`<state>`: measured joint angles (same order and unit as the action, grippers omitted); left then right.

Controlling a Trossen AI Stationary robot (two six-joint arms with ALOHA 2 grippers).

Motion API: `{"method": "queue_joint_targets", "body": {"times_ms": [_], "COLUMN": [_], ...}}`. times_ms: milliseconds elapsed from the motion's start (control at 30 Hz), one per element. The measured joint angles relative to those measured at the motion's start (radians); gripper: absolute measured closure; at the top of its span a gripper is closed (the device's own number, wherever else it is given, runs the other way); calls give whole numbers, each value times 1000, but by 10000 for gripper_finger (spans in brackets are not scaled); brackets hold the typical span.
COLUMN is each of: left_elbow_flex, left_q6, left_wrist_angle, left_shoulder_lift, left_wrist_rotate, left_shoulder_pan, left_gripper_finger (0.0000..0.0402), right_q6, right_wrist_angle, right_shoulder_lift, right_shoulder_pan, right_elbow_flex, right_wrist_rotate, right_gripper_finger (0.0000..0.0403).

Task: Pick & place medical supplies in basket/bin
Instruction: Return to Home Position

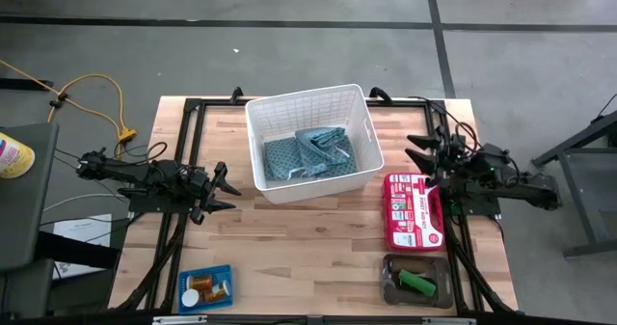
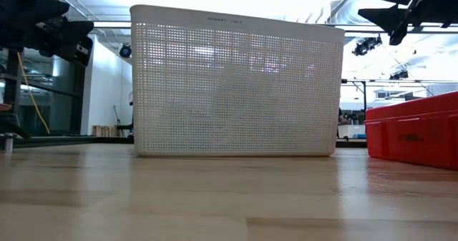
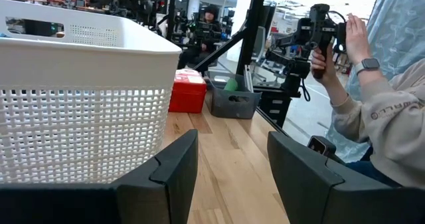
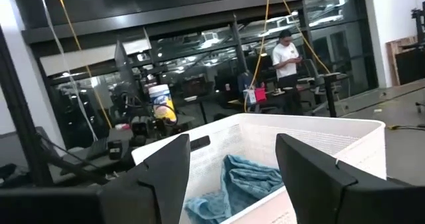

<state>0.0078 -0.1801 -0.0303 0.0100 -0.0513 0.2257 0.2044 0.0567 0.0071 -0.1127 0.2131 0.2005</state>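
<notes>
The white lattice basket stands at the table's far middle with two teal patterned cloths inside; they also show in the right wrist view. A small blue tray at the near left holds an orange pill bottle and white caps. A grey see-through tray at the near right holds a green piece and dark pieces. My left gripper is open and empty, left of the basket. My right gripper is open and empty, right of the basket, above the table.
A red first-aid case lies right of the basket, near my right gripper. Bare wood lies in the table's near middle between the two trays. A person holding a device stands beyond the table's edge in the left wrist view.
</notes>
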Motion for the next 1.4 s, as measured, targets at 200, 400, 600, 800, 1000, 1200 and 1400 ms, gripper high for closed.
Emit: {"method": "queue_joint_targets", "body": {"times_ms": [200,400,600,800,1000,1200,1400], "left_elbow_flex": [0,0,0,0,0,0,0], "left_q6": [0,0,0,0,0,0,0], "left_wrist_angle": [0,0,0,0,0,0,0], "left_shoulder_lift": [0,0,0,0,0,0,0], "left_wrist_rotate": [0,0,0,0,0,0,0], "left_shoulder_pan": [0,0,0,0,0,0,0], "left_gripper_finger": [226,226,226,226,226,226,226], "right_q6": [0,-5,-9,6,18,31,35], "right_wrist_angle": [-2,2,-29,-47,124,279,254], "right_shoulder_lift": [0,0,0,0,-1,-1,-1], "right_shoulder_pan": [0,0,0,0,0,0,0], "right_elbow_flex": [0,0,0,0,-123,-204,-204], "right_wrist_rotate": [-34,-54,-96,-99,-100,-99,-104], "right_gripper_finger": [192,192,192,192,192,192,192]}}
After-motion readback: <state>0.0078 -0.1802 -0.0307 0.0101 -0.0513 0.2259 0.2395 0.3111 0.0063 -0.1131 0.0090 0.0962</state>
